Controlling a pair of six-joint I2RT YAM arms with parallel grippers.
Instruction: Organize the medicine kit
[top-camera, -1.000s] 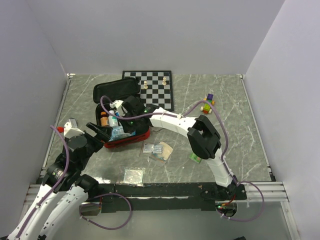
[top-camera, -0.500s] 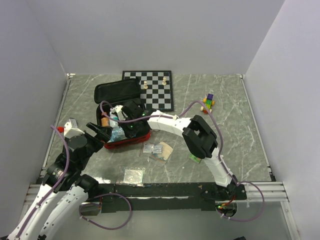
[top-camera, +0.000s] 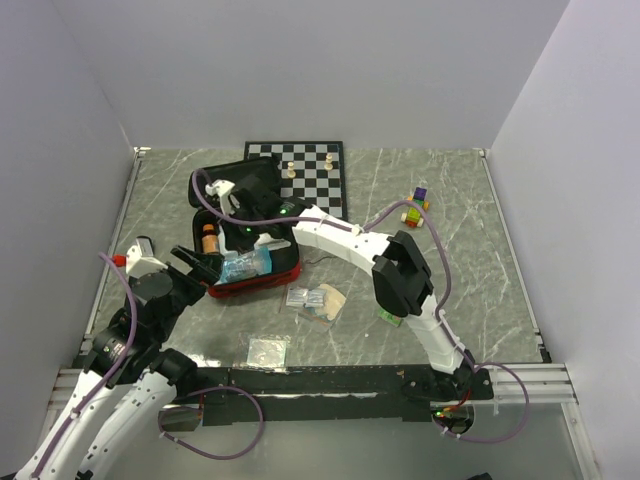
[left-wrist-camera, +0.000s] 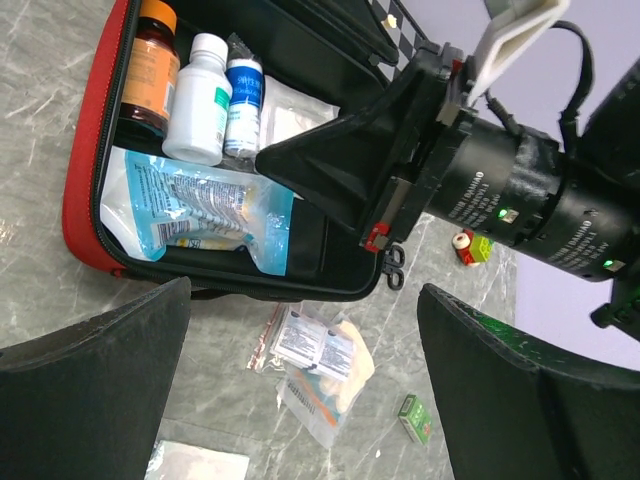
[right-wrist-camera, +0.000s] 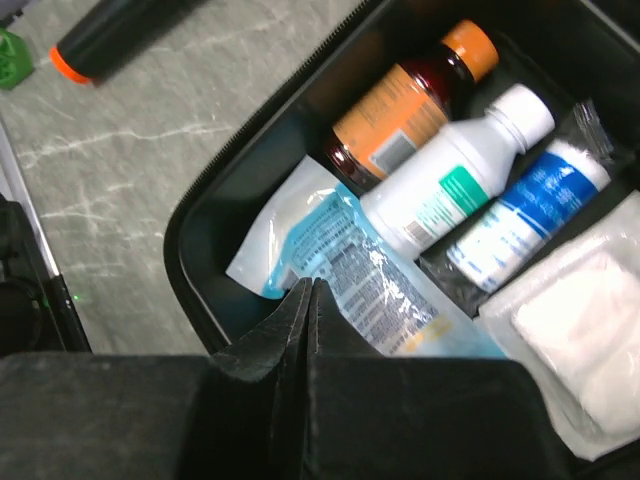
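The medicine kit (top-camera: 256, 284) lies open left of centre, red outside, with its black lid (top-camera: 232, 183) folded back. In it are an amber bottle (left-wrist-camera: 150, 62), a white bottle (left-wrist-camera: 200, 100), a small blue-labelled bottle (left-wrist-camera: 243, 95), white gauze (left-wrist-camera: 292, 117) and a blue-and-white pouch (left-wrist-camera: 195, 208). My right gripper (top-camera: 250, 225) hangs over the kit, shut and empty, with its tip (right-wrist-camera: 308, 286) just above the pouch (right-wrist-camera: 360, 280). It also shows in the left wrist view (left-wrist-camera: 266, 160). My left gripper (top-camera: 199, 266) is wide open at the kit's near left edge (left-wrist-camera: 80, 190) and holds nothing.
Two sachets on a clear packet (top-camera: 316, 299) lie just in front of the kit, with a flat clear bag (top-camera: 267, 350) nearer me and a small green box (top-camera: 388, 315) to the right. A chessboard (top-camera: 318, 190) with pieces lies behind the kit. Coloured blocks (top-camera: 415, 206) lie at the right.
My right gripper dipped into the kit, then rose and drew back toward the lid. The pouch lies flatter in the kit. My left gripper has hardly moved.
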